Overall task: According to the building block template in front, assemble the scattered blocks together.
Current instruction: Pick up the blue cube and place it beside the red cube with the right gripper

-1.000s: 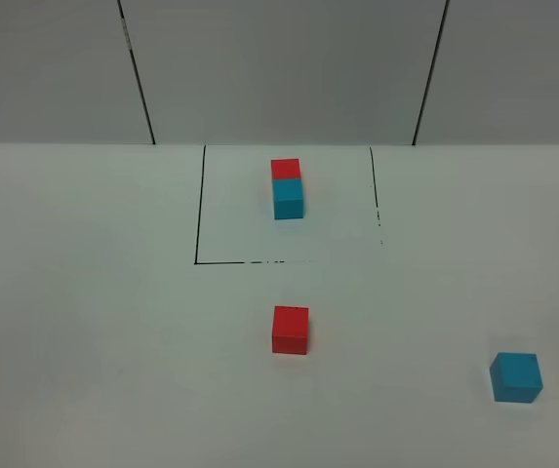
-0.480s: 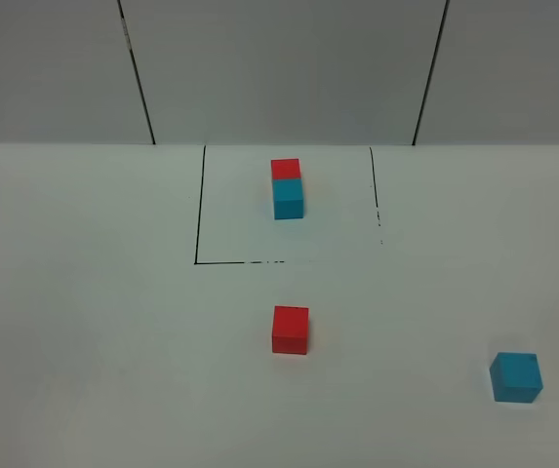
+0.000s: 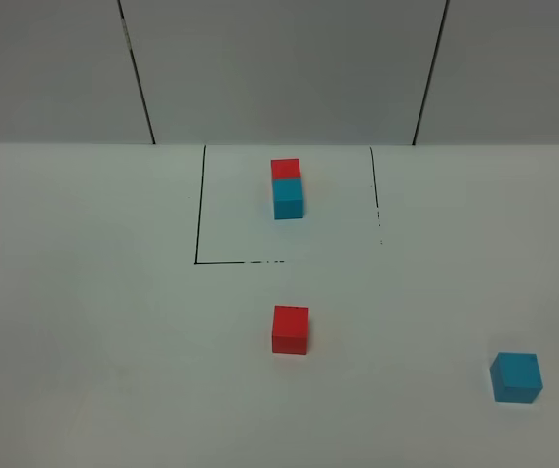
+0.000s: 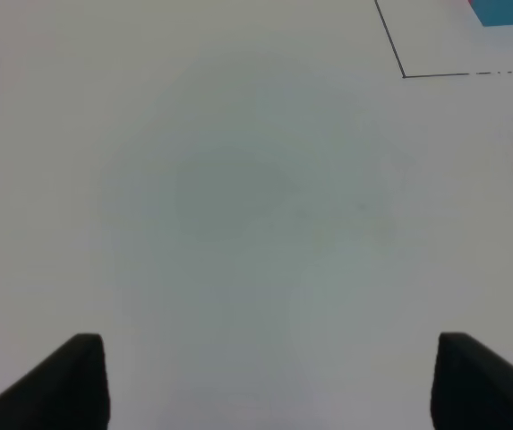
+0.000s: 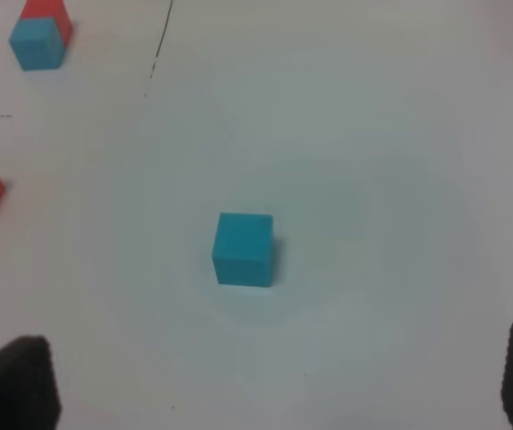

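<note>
Reaching for the cyan cube (image 5: 243,249) looks like the step in hand: in the right wrist view it lies ahead of the right hand (image 5: 272,383), whose fingers are spread wide with nothing between them. To do it well, I would bring that hand straight down with the fingers square to two opposite faces, so the cube does not twist when they close, and grip low enough to hold it level.

In the high view the cyan cube sits at the lower right of the frame, well apart from the red cube (image 3: 290,330), which rests just below centre. The building block template (image 3: 287,188) stands at upper centre inside the black lines (image 3: 199,210), red half farther up the frame, cyan half touching it below. So the cyan cube probably belongs flush against the lower face of the red one.

The left hand (image 4: 269,385) is also open and empty, over bare surface (image 3: 94,322).

Counted: two loose cubes, one red and one cyan; one template of two joined cubes; two hands, neither visible in the high view.
</note>
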`<state>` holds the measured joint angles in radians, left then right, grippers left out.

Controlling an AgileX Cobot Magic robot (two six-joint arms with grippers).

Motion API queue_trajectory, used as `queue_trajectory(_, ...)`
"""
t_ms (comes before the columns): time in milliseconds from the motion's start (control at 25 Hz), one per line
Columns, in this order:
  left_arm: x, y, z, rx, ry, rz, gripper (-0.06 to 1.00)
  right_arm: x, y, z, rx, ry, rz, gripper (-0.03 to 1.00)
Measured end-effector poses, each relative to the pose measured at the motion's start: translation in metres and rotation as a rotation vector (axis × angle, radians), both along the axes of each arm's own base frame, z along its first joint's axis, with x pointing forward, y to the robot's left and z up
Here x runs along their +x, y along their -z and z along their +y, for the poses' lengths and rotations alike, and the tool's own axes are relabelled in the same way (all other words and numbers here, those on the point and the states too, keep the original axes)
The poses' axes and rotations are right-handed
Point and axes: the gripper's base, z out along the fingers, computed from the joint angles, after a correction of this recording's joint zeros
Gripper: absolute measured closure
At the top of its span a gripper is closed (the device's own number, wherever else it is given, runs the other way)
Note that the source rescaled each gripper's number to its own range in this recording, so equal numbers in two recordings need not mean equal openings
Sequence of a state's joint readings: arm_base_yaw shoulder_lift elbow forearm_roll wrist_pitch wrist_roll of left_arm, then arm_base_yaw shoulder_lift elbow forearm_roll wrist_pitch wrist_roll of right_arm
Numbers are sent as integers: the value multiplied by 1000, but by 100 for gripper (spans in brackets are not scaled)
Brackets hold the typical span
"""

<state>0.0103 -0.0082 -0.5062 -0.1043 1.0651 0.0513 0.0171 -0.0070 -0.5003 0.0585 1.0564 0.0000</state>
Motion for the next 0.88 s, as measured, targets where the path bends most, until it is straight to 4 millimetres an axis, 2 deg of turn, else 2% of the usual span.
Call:
queue_trajectory(760,0,0,0,1,0,0,32,0,0,1,10,-7,1,-3)
queue_trajectory(880,0,0,0,1,0,0,32,-2,-7,2,16,-14,18,-3)
